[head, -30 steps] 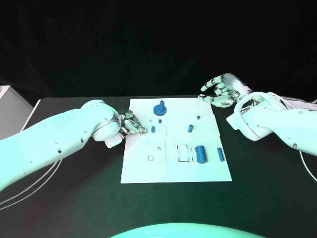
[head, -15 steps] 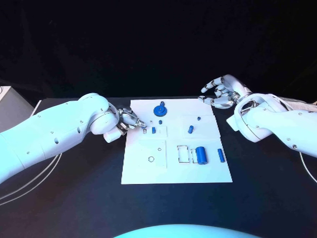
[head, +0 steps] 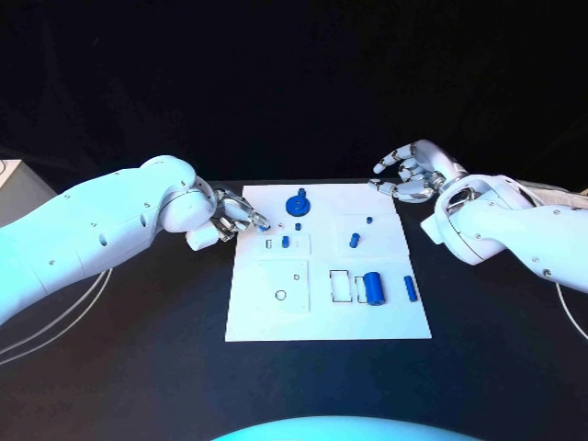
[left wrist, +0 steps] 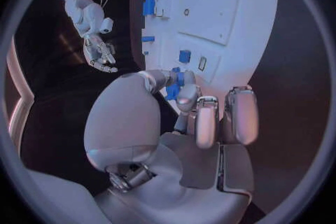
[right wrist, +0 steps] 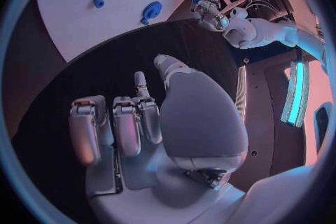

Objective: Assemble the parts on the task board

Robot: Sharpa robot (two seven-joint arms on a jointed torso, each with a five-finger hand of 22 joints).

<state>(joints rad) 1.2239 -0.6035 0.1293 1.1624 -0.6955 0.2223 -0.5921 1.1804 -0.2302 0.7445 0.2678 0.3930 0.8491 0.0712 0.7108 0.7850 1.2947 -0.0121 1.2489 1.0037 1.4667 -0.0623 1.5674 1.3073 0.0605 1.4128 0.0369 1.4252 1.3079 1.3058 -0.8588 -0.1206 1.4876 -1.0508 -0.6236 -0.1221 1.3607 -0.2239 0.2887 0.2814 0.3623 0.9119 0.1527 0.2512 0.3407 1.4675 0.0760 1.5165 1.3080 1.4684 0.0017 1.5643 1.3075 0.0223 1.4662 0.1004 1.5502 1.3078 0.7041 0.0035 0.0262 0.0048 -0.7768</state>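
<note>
Silver and jointed, my left hand (head: 234,219) hung at the far-left edge of the board (head: 327,317). Its thumb and one finger pinched a small blue part (left wrist: 172,89), while the other fingers stood straighter beside them. I could not make out the part's shape behind the fingertips.

The board was a flat, matte white rectangle lying on the black table (head: 135,367), and shallow outlines divided it into panels. Just beside my left fingertips, at the board's far end, stood a round blue gear (head: 299,202) with a knob on top. A short blue peg (head: 285,243) stood nearer to me, in a small panel. Farther right was a second peg (head: 354,240), which tilted a little.

In the lower left panel there was a small round hole (head: 279,294) with nothing in it. To the right of it, a narrow rectangular slot (head: 339,285) looked bare. A thick, smooth blue cylinder (head: 371,287) lay on its side just beside the slot. A slim blue pin (head: 410,288) lay parallel to the cylinder, near the board's right edge.

My right hand (head: 411,173) hovered by the board's far right corner, above the table. Its metal fingers were loosely curled and apart, the palm was turned inward, and it held nothing.
</note>
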